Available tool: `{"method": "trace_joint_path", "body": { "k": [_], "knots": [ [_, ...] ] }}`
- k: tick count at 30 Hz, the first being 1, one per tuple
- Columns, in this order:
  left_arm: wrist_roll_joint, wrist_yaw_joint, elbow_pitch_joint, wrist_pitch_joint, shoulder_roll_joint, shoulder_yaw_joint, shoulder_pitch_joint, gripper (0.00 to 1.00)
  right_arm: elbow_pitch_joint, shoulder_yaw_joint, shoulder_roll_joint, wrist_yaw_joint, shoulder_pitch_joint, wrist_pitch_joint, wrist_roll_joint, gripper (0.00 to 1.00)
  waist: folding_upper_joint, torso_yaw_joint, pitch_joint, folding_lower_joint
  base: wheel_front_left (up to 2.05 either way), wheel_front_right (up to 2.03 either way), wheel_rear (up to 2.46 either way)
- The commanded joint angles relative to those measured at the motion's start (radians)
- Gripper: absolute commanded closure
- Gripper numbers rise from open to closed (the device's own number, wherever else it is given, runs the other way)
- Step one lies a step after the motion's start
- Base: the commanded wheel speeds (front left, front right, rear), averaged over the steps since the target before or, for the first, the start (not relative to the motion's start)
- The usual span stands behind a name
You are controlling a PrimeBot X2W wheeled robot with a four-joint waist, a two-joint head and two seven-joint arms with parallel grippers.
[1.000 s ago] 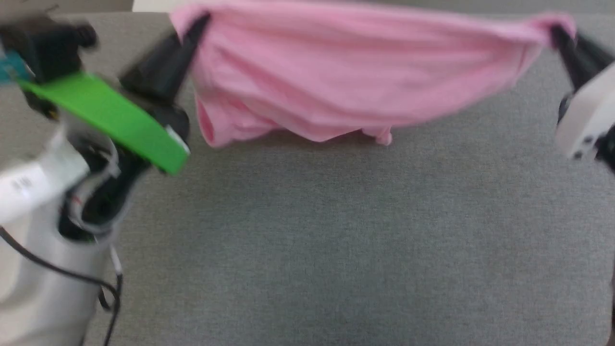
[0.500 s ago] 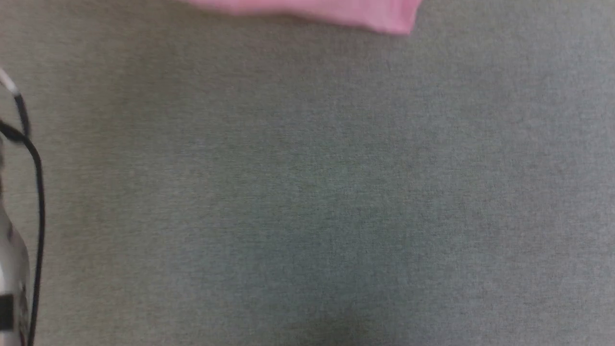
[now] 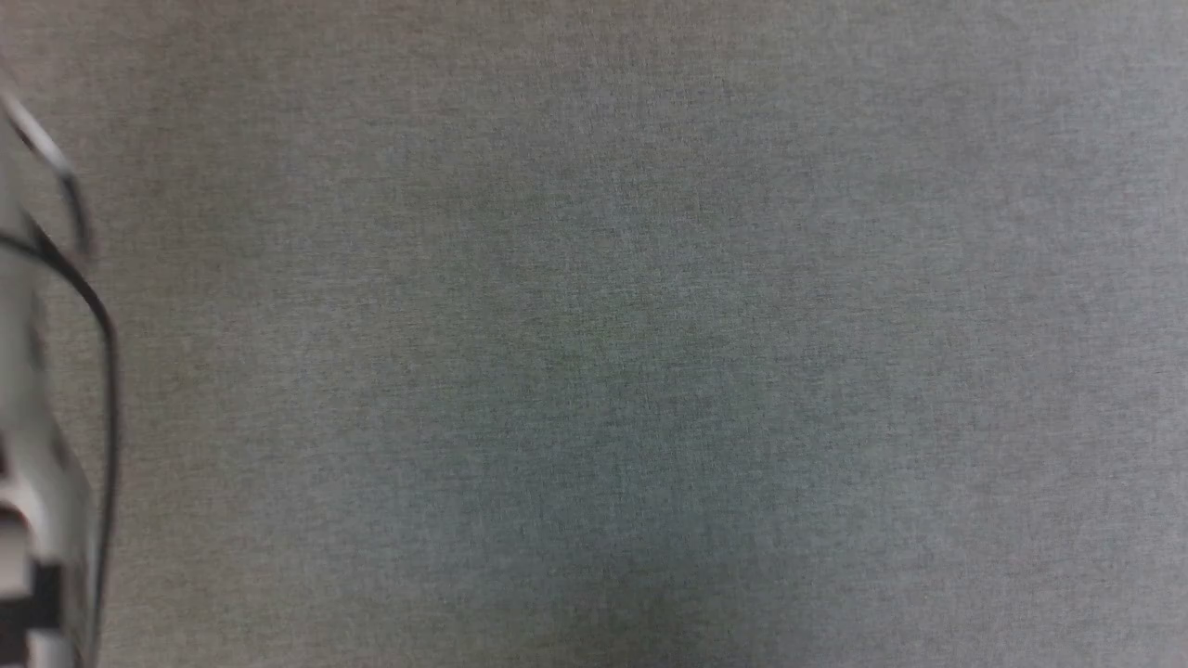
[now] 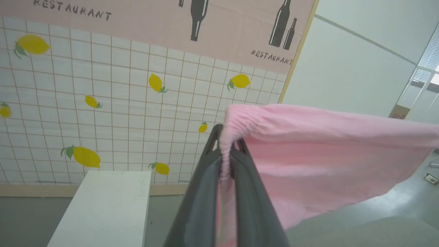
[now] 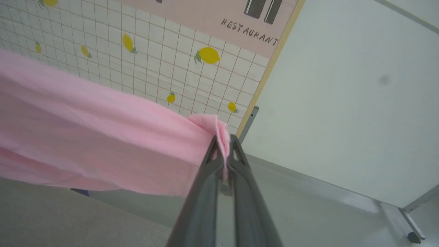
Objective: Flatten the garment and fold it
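A: Left pincer (image 4: 226, 151)?
B: Pinching the garment (image 4: 325, 154) at the gathered edge; the pink cloth stretches rightward, hanging in the air.
A: Right pincer (image 5: 224, 147)?
B: Pressed together on the opposite corner; beneath, blurred, perhaps the grey worktop (image 3: 594, 334).

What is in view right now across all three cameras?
garment: one, light pink, hanging stretched between both grippers
work surface: one, grey, woven texture, head view
wall panel: one, white tiles with yellow lemons under a pink RESTAURANT banner, behind the garment
block: one, white, at the panel's foot, left wrist view
cable: one, black, head view's left edge
forearm: one, pale, blurred, beside the cable
left gripper: one, dark, shut on the gathered end
right gripper: one, dark, shut on the opposite end
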Motion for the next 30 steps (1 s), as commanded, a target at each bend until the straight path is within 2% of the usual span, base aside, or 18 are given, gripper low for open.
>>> {"method": "trace_joint_path", "body": {
  "k": [1,4,8,12,16,25,30],
  "knots": [
    [-0.018,-0.015,0.003,0.005,0.012,-0.007,0.071,1.00,0.004,0.012,-0.016,-0.002,0.068,0.008,0.021,1.00,0.0000,0.018,-0.031,-0.0002,0.00,0.00,0.00],
    [-0.027,-0.047,-0.016,0.027,0.028,-0.055,0.240,1.00,-0.021,0.051,-0.041,-0.002,0.230,0.038,0.082,1.00,0.0000,0.032,-0.071,-0.0002,0.00,0.00,0.00],
    [-0.048,-0.065,-0.074,0.037,0.039,-0.110,0.482,1.00,-0.098,0.061,-0.067,-0.002,0.483,0.086,0.171,1.00,0.0000,0.049,-0.138,-0.0002,0.00,0.00,0.00],
    [-0.090,-0.061,-0.143,0.027,0.036,-0.133,0.721,1.00,-0.202,0.007,-0.070,-0.002,0.746,0.142,0.235,1.00,0.0000,0.066,-0.203,-0.0002,0.00,0.00,0.00],
    [-0.130,-0.053,-0.212,0.035,0.046,-0.151,0.928,1.00,-0.306,-0.080,-0.040,-0.002,0.986,0.202,0.258,1.00,0.0000,0.080,-0.261,-0.0002,0.00,0.00,0.00],
    [-0.165,0.031,-0.390,0.086,0.085,-0.178,1.274,1.00,-0.520,-0.265,0.088,-0.002,1.414,0.373,0.212,1.00,0.0000,0.106,-0.374,-0.0002,0.00,0.00,0.00],
    [-0.175,0.085,-0.488,0.131,0.099,-0.199,1.397,1.00,-0.627,-0.330,0.159,-0.002,1.569,0.480,0.192,1.00,0.0000,0.120,-0.400,-0.0002,0.00,0.00,0.00]
  ]
}}
